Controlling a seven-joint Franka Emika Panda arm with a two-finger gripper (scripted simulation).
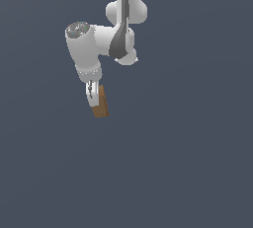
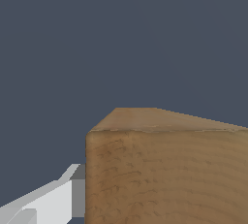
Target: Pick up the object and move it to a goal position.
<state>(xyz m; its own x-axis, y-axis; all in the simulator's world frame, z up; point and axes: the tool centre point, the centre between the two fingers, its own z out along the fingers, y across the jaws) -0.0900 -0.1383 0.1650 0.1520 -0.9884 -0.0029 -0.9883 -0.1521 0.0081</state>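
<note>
Background: a flat, uniform slate-blue field filling both views, without seams, edges, shadow lines or any visible bench; arm [image 1: 106, 34]: glossy white moulded shells with rounded, bulbous joints, a dark grey strip running down the upper link, and a round speckled grey cap on the joint toward the exterior view's left; it enters from the top edge of the exterior view and hangs downward; gripper [image 1: 97, 104]: narrow white body below a pale ribbed collar, clenched on the block, one white finger lying against the block's side facing the exterior view's left; the opposite finger is hidden behind the block; finger [image 2: 53, 201] in the wrist view: angular white plate with a grey inner pad pressed flush to the block's side face; the object [image 1: 101, 102]: small rectangular block, taller than wide, tan to mid-brown, tilted slightly off vertical, its lower end projecting just past the fingertip, held with plain background all round it, touching nothing else; in the wrist view the same block [image 2: 169, 174] shows a faint curved wood-like grain, crisp square edges and a lighter top face.
</note>
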